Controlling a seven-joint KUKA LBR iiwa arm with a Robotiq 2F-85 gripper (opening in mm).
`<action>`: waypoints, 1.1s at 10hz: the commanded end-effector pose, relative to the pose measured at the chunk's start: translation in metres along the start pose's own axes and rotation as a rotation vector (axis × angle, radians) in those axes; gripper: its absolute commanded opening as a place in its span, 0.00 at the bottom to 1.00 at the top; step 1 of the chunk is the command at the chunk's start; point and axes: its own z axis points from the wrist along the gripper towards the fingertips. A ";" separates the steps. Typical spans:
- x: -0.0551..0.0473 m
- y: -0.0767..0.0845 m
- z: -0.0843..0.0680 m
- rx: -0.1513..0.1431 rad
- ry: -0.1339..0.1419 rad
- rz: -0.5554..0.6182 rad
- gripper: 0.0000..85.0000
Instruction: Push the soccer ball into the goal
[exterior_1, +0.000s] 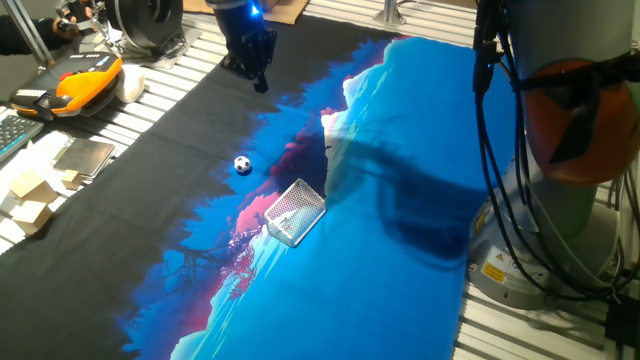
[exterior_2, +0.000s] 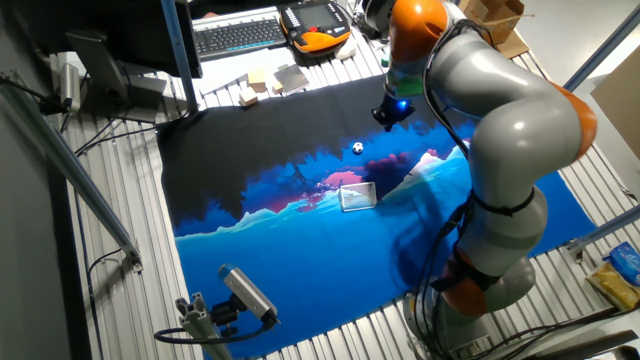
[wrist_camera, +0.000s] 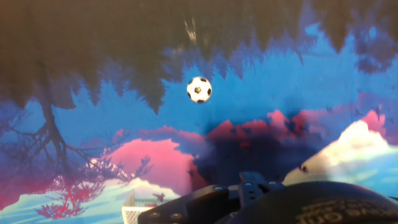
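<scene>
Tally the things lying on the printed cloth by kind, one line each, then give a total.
Soccer ball: 1
Wire-mesh goal: 1
Total: 2

Slatted table (exterior_1: 170, 75) under printed mat (exterior_1: 400, 150)

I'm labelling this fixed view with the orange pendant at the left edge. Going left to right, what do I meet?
Orange pendant → soccer ball → end effector → goal → robot base.
</scene>
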 end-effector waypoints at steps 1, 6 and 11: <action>0.000 -0.001 0.000 -0.007 -0.003 0.008 0.00; 0.000 0.000 0.000 -0.005 0.002 0.000 0.00; -0.001 0.000 0.001 0.001 0.025 0.006 0.00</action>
